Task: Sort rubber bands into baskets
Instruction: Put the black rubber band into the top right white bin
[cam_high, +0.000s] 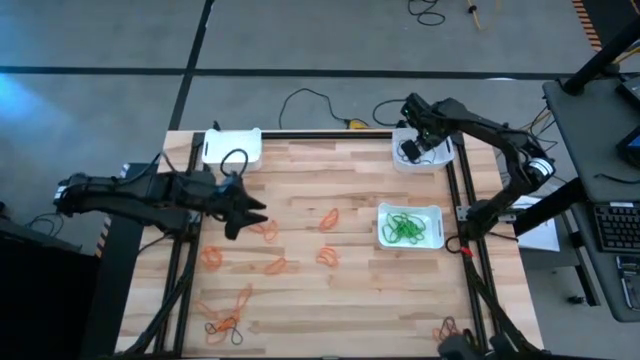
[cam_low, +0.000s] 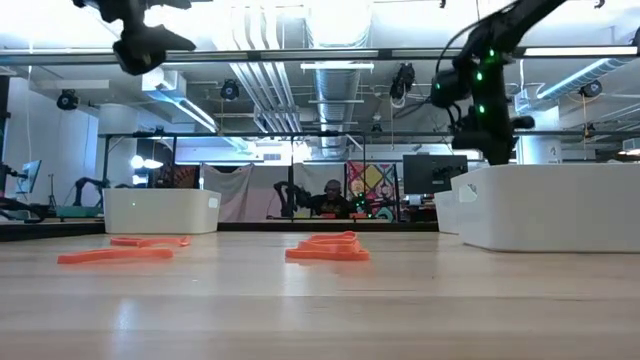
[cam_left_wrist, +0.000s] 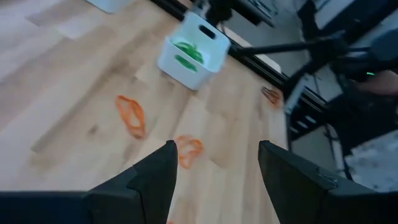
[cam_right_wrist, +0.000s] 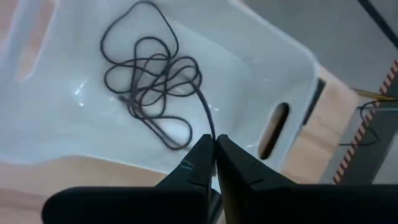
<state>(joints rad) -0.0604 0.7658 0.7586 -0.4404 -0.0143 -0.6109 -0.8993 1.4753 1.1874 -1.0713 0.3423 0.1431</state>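
Dark rubber band (cam_right_wrist: 155, 81) hangs from the pinched right gripper (cam_right_wrist: 214, 144) (over a basket (cam_right_wrist: 261, 68)).

Two dark jointed arms; matte black wedge-shaped pincer fingers (cam_left_wrist: 155, 180); green indicator lights on right arm.

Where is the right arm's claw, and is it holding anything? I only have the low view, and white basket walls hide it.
Observer: The right claw is over the far right basket, shut on a strand of the dark rubber bands tangled inside it.
Operator: And the left arm? I only see a dark shape at the top of my picture.
Observer: The left claw hangs open and empty above the table, with loose orange rubber bands lying under it.
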